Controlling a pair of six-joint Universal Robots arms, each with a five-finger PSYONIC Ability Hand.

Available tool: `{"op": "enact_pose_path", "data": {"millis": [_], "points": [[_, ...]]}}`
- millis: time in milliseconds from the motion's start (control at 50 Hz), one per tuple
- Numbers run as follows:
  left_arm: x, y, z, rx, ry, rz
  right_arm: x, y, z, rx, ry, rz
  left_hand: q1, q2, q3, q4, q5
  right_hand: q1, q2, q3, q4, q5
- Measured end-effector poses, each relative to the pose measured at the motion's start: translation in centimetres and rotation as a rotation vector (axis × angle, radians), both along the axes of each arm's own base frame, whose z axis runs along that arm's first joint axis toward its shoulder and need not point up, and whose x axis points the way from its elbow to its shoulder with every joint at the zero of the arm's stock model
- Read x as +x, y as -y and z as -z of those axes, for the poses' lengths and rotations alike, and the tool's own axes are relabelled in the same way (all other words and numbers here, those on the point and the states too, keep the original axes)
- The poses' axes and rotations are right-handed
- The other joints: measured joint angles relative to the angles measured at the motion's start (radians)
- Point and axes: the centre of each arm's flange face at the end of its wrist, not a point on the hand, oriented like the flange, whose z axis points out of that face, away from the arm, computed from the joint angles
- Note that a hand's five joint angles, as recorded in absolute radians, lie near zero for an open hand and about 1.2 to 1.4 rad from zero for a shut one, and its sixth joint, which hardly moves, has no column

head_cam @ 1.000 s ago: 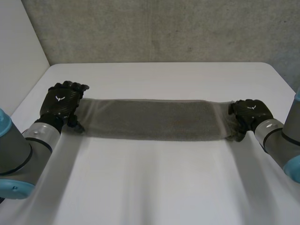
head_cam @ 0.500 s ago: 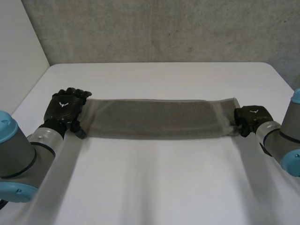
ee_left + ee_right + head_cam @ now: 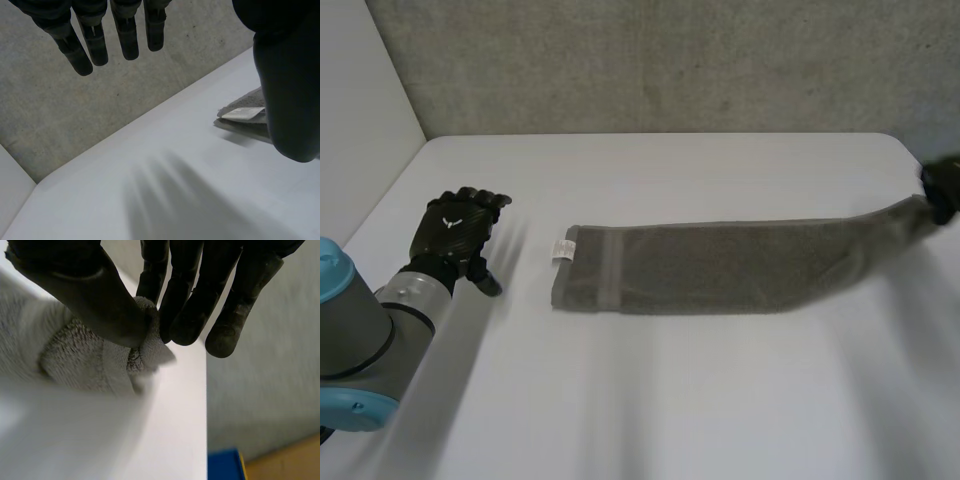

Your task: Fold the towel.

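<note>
A grey towel (image 3: 720, 266), folded into a long narrow strip, lies across the white table (image 3: 650, 400). Its left end with a white label (image 3: 561, 248) rests flat on the table. My right hand (image 3: 944, 186) is at the table's right edge and pinches the towel's (image 3: 105, 352) right end between thumb (image 3: 95, 295) and fingers, lifting that end. My left hand (image 3: 455, 228) hovers over the table to the left of the towel, well apart from it, fingers (image 3: 100, 37) straight and holding nothing. In the left wrist view the towel's (image 3: 245, 107) labelled corner lies beside the thumb.
A grey concrete wall (image 3: 670, 60) stands behind the table, and a white panel (image 3: 360, 110) closes off the left side. Past the table's right edge, in the right wrist view, a blue object (image 3: 225, 465) sits on the floor.
The towel's left end has moved away from the open left hand. The right hand has closed on the right end and pulled the towel to the right, up to the table's right edge.
</note>
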Motion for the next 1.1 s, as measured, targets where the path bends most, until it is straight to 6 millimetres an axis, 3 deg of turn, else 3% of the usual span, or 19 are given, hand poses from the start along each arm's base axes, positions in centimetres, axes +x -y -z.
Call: {"op": "enact_pose_path", "data": {"millis": [80, 100, 120, 180, 200, 260, 320, 340, 440, 520, 600, 700, 760, 840, 920, 1000, 1100], "points": [[-0.1, -0.1, 0.0, 0.001, 0.001, 0.004, 6.9, -1.9, -2.3, -0.073, 0.036, -0.149, -0.001, 0.0, -0.001, 0.0, -0.001, 0.0, 0.012, 0.0, 0.0, 0.0], [-0.2, -0.1, 0.1, 0.002, 0.001, 0.006, 9.7, -3.0, -2.9, -0.094, 0.049, -0.209, -0.003, 0.0, -0.003, 0.0, -0.001, 0.0, 0.016, 0.0, 0.0, 0.0], [-0.2, -0.2, 0.1, 0.002, 0.001, 0.006, 11.0, -3.6, -3.1, -0.104, 0.054, -0.236, -0.004, 0.0, -0.003, 0.0, -0.001, 0.0, 0.016, 0.0, 0.0, 0.0], [-0.2, -0.2, 0.1, 0.003, 0.002, 0.008, 17.6, -7.2, -3.6, -0.143, 0.079, -0.385, -0.004, 0.0, -0.003, 0.0, -0.002, 0.0, 0.02, 0.0, 0.0, 0.0], [-0.3, -0.2, 0.1, 0.003, 0.002, 0.009, 18.8, -7.9, -3.5, -0.148, 0.083, -0.414, -0.004, 0.0, -0.003, 0.0, -0.002, 0.001, 0.02, 0.0, 0.0, 0.0], [-0.3, -0.2, 0.1, 0.004, 0.003, 0.01, 25.2, -12.5, -2.0, -0.158, 0.092, -0.571, -0.004, 0.0, -0.003, 0.0, -0.004, 0.003, 0.02, 0.0, 0.0, 0.0], [-0.3, -0.3, 0.2, 0.005, 0.004, 0.01, 28.7, -15.7, 0.0, -0.151, 0.081, -0.67, -0.004, 0.0, -0.004, 0.0, -0.004, -0.043, -0.028, -0.05, -0.04, -0.041], [-0.3, -0.3, 0.2, 0.006, 0.004, 0.01, 30.2, -17.1, 1.4, -0.141, 0.062, -0.714, -0.004, -0.001, -0.004, 0.0, -0.004, -0.233, -0.229, -0.244, -0.25, -0.258], [-0.3, -0.4, 0.4, 0.011, 0.007, 0.011, 32.6, -19.7, 5.2, -0.122, -0.033, -0.783, -0.007, -0.005, -0.004, 0.0, -0.005, -0.958, -0.968, -0.982, -0.983, -1.015], [-0.3, -0.4, 0.6, 0.016, 0.01, 0.013, 32.6, -19.8, 6.8, -0.1, -0.101, -0.769, -0.007, -0.005, -0.004, 0.0, -0.005, -1.043, -1.041, -1.085, -1.079, -1.084], [-0.4, -0.5, 0.7, 0.02, 0.011, 0.015, 31.7, -19.7, 6.9, -0.059, -0.121, -0.746, -0.007, -0.005, -0.004, 0.0, -0.005, -1.051, -1.041, -1.085, -1.079, -1.084], [-0.5, -0.6, 0.7, 0.02, 0.01, 0.021, 28.4, -18.2, 4.9, 0.012, -0.086, -0.674, -0.007, -0.005, -0.004, 0.0, -0.005, -1.055, -1.041, -1.085, -1.079, -1.084], [-0.8, -0.8, 0.5, 0.016, 0.008, 0.031, 25.5, -17.3, 4.1, 0.063, -0.064, -0.63, -0.007, -0.005, -0.004, 0.0, -0.005, -1.056, -1.041, -1.085, -1.079, -1.084], [-1.5, -1.2, 0.3, 0.006, 0.005, 0.054, 21.5, -16.6, 4.5, 0.132, -0.043, -0.585, -0.007, -0.005, -0.004, 0.0, -0.005, -1.014, -1.017, -1.059, -1.057, -1.053], [-3.0, -2.0, -0.1, -0.009, 0.0, 0.102, 17.7, -15.5, 5.7, 0.149, -0.018, -0.529, -0.007, -0.005, -0.004, 0.0, -0.005, -0.855, -0.853, -0.887, -0.895, -0.87], [-4.3, -3.0, -0.2, -0.014, -0.002, 0.147, 15.5, -14.5, 6.6, 0.125, -0.002, -0.484, -0.007, -0.005, -0.004, 0.0, -0.005, -0.73, -0.738, -0.775, -0.783, -0.762], [-5.0, -3.7, 0.1, -0.025, -0.002, 0.175, 14.8, -13.8, 7.6, 0.122, 0.007, -0.462, -0.007, -0.005, -0.004, 0.0, -0.004, -0.616, -0.624, -0.657, -0.666, -0.65]]}}
